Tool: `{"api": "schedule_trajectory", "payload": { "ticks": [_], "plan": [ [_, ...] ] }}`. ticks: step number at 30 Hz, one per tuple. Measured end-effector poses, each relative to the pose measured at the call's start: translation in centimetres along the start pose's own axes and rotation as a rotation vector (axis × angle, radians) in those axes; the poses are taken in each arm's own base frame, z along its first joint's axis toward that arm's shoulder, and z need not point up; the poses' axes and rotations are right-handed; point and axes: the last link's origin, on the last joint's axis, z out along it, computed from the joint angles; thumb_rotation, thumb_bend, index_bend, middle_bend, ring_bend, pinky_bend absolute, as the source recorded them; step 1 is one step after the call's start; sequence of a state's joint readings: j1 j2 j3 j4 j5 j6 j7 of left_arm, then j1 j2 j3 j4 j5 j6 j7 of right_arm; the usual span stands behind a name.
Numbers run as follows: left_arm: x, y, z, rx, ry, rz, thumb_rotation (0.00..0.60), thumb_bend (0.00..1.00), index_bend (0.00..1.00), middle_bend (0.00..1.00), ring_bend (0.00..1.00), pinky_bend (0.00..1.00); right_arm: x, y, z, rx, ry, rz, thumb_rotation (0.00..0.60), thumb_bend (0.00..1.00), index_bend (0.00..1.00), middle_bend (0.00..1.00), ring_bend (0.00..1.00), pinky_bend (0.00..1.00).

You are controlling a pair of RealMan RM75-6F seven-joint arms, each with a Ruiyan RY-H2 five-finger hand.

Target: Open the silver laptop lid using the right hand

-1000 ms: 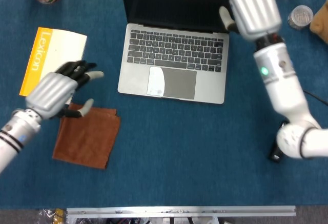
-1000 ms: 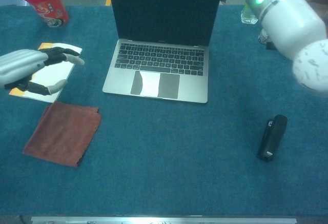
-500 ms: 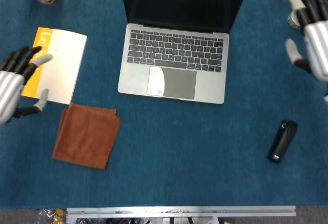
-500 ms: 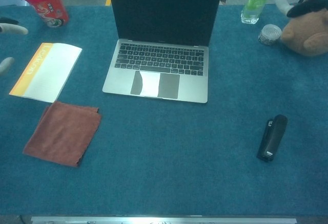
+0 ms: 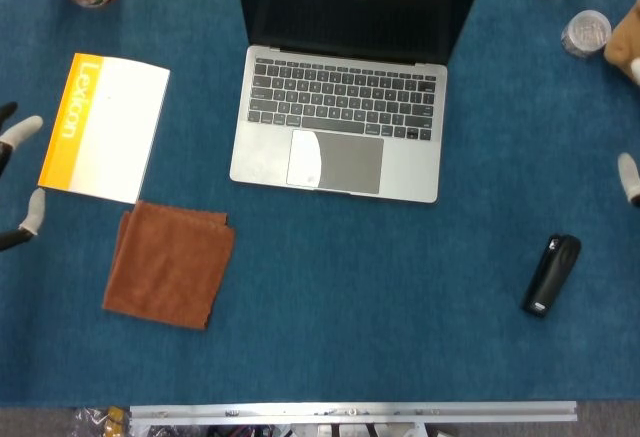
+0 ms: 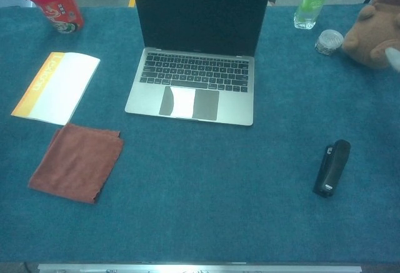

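A: Starting at the left edge, what shows of the left robot hand [image 5: 18,182]?

B: Only pale fingertips in the head view, spread apart with nothing between them, so it reads as released. Just beside it lies the yellow-and-white booklet [image 5: 105,127], with the brown cloth [image 5: 170,264] below that and a red tub [image 6: 53,2] at the far corner.

A: And the silver laptop [image 5: 338,135]?

B: Mid-table, toward the far side, lid already raised with the dark screen [image 6: 201,14] standing near upright. I'd judge the opening done.

A: To the right?

B: A green bottle [image 6: 310,2], a small round container [image 6: 329,41] and a brown plush toy [image 6: 377,29] cluster at the far right; a black stapler [image 6: 331,167] lies nearer, well apart from the laptop. The right robot hand [image 5: 629,177] is a single pale tip at the frame edge; I cannot tell whether it is released or clenched.

A: Risks?

B: If that hand swings inward unseen, it could clip the plush or tip the bottle, being tall and narrow. Pushing the lid again might tilt it too far or slide the laptop back.

A: Open room?

B: The blue table [image 6: 206,185] is broad and bare in front of the laptop and between laptop and stapler; the far right corner is tight.
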State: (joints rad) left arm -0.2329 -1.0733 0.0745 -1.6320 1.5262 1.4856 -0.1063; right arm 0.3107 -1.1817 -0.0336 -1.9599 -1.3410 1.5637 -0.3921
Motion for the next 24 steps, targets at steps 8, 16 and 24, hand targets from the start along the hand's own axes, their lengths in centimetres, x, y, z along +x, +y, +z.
{"api": "schedule_trajectory", "payload": {
  "ticks": [8, 16, 24],
  "plan": [
    [0.5, -0.1, -1.5, 0.011, 0.036, -0.009, 0.453, 0.46, 0.14, 0.06, 0.02, 0.08, -1.9, 1.3, -2.1, -0.019, -0.035, 0.029, 0.600, 0.36, 0.03, 0.10, 0.00, 0.04],
    [1.1, -0.5, -2.7, 0.068, 0.065, -0.031, 0.492, 0.46, 0.14, 0.06, 0.02, 0.08, -2.4, 1.6, -2.4, -0.022, -0.027, 0.063, 0.600, 0.36, 0.03, 0.10, 0.00, 0.04],
    [1.5, -1.2, -3.2, 0.108, 0.077, -0.023, 0.500, 0.46, 0.14, 0.06, 0.02, 0.08, -2.3, 1.7, -2.3, -0.024, -0.013, 0.065, 0.600, 0.36, 0.03, 0.10, 0.00, 0.04]
  ]
}}
